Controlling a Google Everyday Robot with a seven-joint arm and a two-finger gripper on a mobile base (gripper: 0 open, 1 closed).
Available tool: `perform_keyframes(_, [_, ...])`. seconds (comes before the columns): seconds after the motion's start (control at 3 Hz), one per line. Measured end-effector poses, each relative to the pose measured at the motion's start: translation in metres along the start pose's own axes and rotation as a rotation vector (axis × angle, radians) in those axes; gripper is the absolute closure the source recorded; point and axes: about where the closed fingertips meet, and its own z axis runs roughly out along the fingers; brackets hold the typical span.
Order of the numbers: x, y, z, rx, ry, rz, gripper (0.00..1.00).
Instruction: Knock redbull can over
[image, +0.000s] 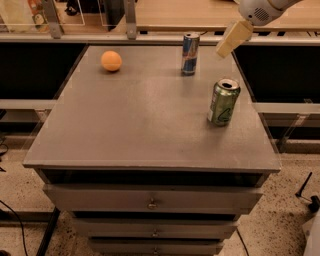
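The redbull can (190, 53), slim and blue-and-silver, stands upright near the far edge of the grey table (140, 125). My gripper (233, 38) hangs from the arm at the top right. It is in the air to the right of the redbull can and a little above it, apart from it. A wider green can (223, 101) stands upright below the gripper, near the table's right edge.
An orange (111, 61) lies at the far left of the table. The table is a cabinet with drawers (150, 202) in its front. A wooden counter (190, 15) runs behind it. Dark shelving flanks both sides.
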Motion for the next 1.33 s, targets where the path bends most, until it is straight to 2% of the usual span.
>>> perform_keyframes(0.33, [0.002, 0.000, 0.020, -0.024, -0.057, 0.059, 0.00])
perform_keyframes(0.67, [0.008, -0.009, 0.048, -0.020, -0.116, 0.133, 0.00])
perform_keyframes(1.0, [0.015, -0.021, 0.074, 0.005, -0.224, 0.241, 0.00])
perform_keyframes(1.33, [0.020, -0.028, 0.093, 0.031, -0.320, 0.322, 0.00])
